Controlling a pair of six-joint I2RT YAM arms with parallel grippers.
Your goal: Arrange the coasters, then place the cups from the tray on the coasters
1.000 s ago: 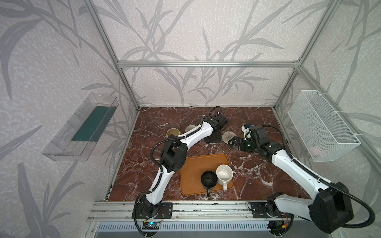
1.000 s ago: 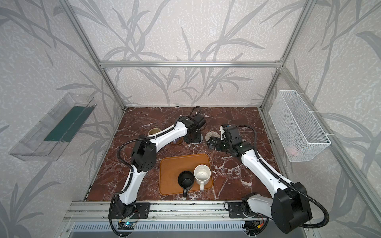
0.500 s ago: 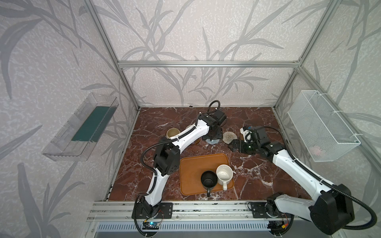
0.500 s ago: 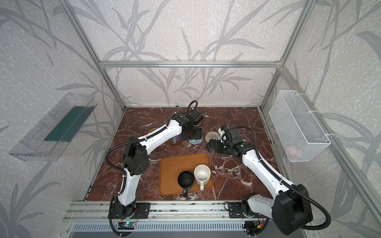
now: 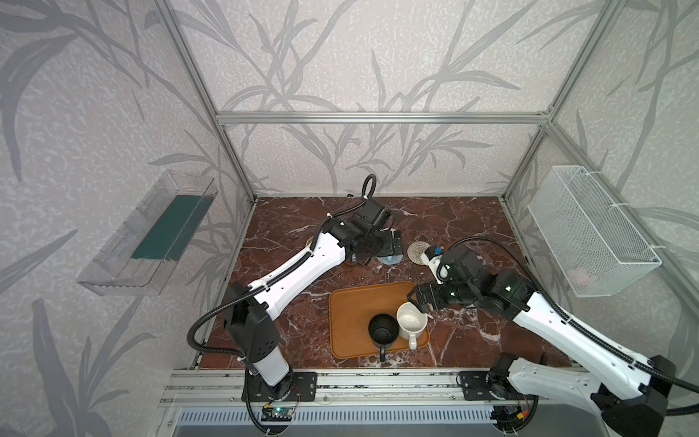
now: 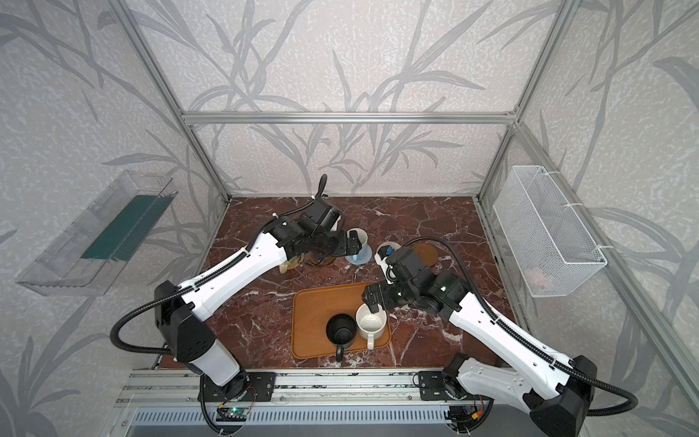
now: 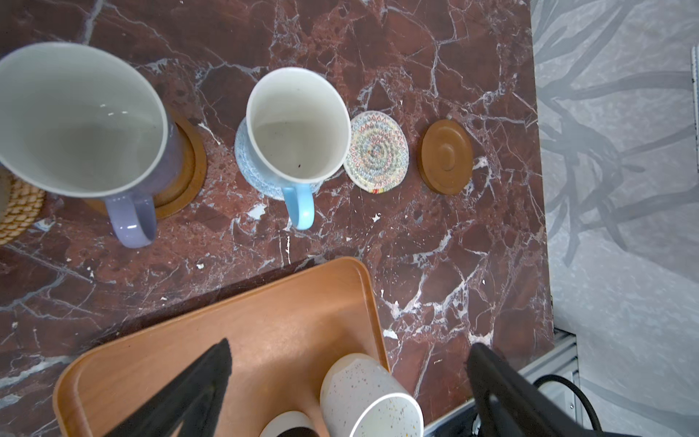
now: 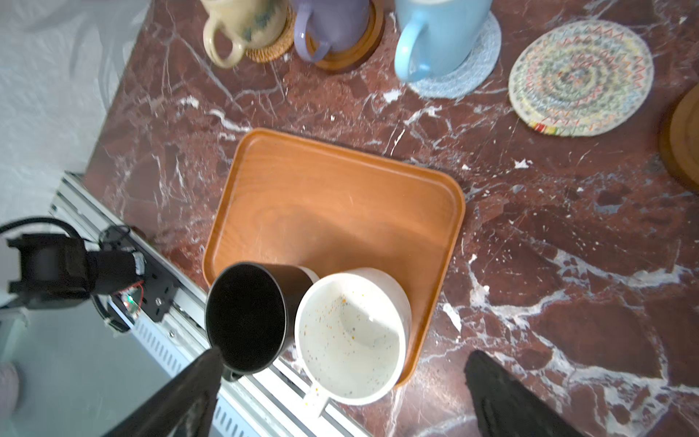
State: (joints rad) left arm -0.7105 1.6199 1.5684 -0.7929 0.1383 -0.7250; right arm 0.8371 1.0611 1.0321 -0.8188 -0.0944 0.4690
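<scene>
Left end effector: fingers spread, empty, above the surface beside the light blue cup, which sits on the blue-grey coaster.

Right end effector: spread wide over the white cup; contact cannot be confirmed.

The white cup and black cup stand touching at one corner of the tray.

The beige cup is on the rattan coaster, and the lavender cup is on a brown coaster.

The cream rope coaster and the second brown coaster lie bare.

In both top views the left arm largely hides the beige and lavender cups.
</scene>
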